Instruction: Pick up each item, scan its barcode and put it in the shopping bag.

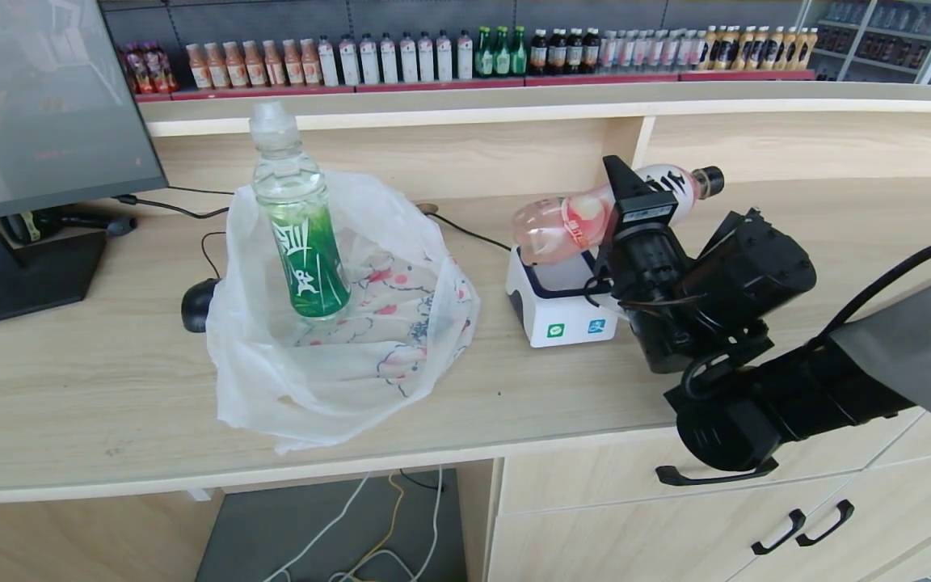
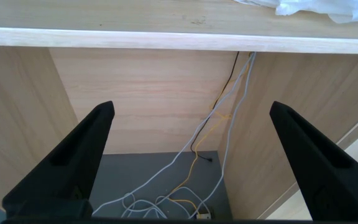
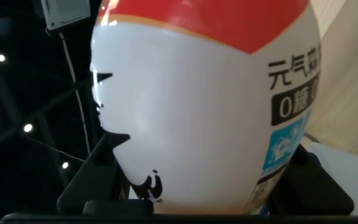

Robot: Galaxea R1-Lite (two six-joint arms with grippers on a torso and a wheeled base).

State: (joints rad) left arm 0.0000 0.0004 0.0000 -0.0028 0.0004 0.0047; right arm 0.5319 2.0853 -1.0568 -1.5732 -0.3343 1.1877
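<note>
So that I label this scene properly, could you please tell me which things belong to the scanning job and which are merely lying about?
Job: pink bottle held by the right gripper above the scanner; green bottle standing in the shopping bag.
Lying about: monitor; mouse; shelf bottles.

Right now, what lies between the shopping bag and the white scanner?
Head view: bare countertop between shopping bag and white scanner; a black cable runs farther back.

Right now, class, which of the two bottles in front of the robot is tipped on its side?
The pink bottle, gripped by the right gripper above the white scanner. The green bottle stands upright in the shopping bag.
</note>
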